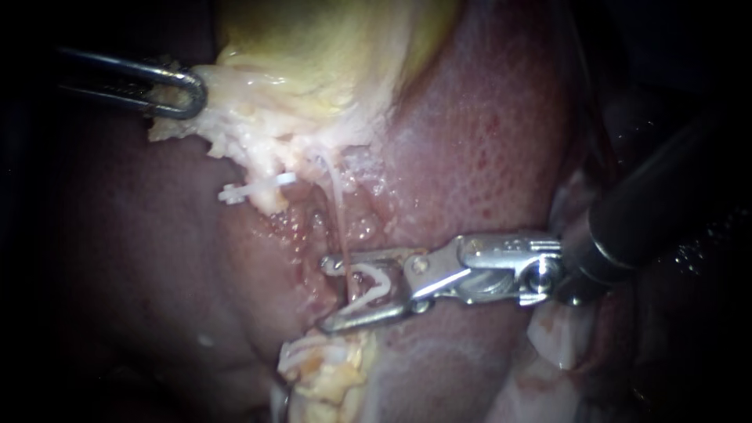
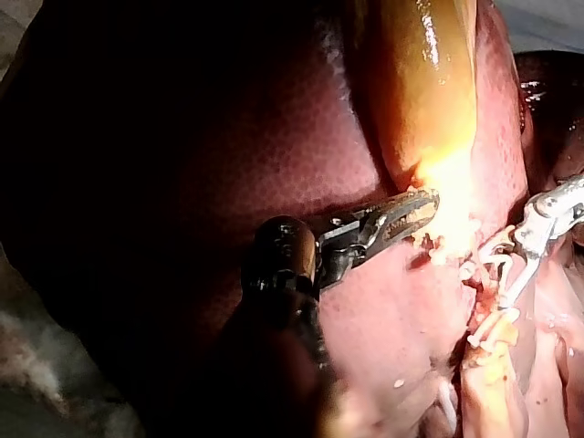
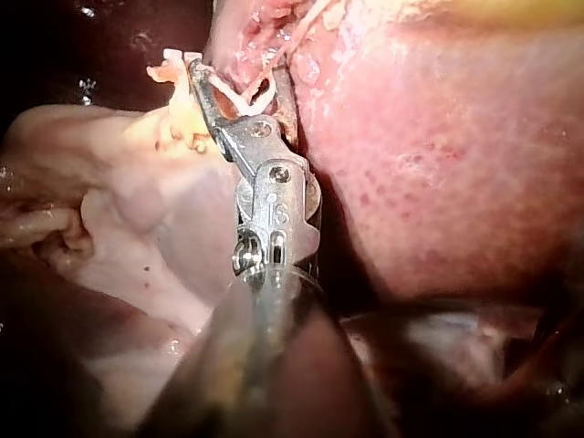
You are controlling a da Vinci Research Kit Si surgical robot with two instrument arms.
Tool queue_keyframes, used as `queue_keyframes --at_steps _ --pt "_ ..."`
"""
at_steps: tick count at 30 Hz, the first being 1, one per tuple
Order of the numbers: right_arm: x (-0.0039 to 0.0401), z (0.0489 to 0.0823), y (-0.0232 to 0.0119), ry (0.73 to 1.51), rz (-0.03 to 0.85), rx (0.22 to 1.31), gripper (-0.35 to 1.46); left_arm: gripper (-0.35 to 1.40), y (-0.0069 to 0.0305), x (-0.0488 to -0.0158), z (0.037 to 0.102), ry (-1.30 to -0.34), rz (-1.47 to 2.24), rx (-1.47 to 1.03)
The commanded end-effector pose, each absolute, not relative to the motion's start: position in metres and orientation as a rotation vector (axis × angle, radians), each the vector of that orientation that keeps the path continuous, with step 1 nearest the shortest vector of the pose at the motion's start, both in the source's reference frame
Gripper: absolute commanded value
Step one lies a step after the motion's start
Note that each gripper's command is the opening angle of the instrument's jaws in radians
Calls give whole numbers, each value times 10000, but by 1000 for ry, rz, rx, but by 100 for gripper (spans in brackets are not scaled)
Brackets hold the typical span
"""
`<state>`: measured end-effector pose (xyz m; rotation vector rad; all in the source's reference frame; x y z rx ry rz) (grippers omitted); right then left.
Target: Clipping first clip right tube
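Observation:
My right instrument [image 1: 329,295] comes in from the right. Its jaws stand apart and hold an open white clip [image 1: 368,286] between them. The thin pale right tube [image 1: 337,205] runs down from the gallbladder [image 1: 313,55] and passes inside the clip's mouth. In the right wrist view the same jaws and clip [image 3: 242,96] lie against the tissue ahead of the right instrument [image 3: 237,75]. My left instrument [image 1: 184,98] is at the upper left, shut on the gallbladder's pale edge. The left wrist view shows the left instrument [image 2: 420,212] gripping there.
Another white clip [image 1: 252,190] sits on a tube to the left of the right tube. Red-brown liver [image 1: 486,141] surrounds the site. Yellowish fatty tissue [image 1: 329,372] lies just below the right instrument's jaws. My right instrument [image 2: 525,260] shows beside the left one's jaws.

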<state>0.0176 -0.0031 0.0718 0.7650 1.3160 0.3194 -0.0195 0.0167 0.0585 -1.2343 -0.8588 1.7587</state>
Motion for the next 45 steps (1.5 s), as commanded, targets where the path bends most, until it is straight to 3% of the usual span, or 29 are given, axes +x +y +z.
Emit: queue_keyframes --at_steps 1,4,15,23,28,45 --pt "176 717 -32 1328 321 777 48 -35 168 -195 585 -859 1759 -1234" --pt "174 708 -40 1366 317 839 47 -35 167 -195 585 -858 1759 -1234" --pt "169 681 -62 1362 264 926 39 -35 167 -195 586 -858 1759 -1235" --pt "157 675 -56 1334 404 929 -7 -35 167 -195 586 -858 1759 -1235" --pt "152 674 -55 1329 432 931 -35 -35 167 -195 587 -858 1759 -1235" --pt "153 677 -55 1328 429 931 -35 -35 168 -195 588 -859 1760 -1235"
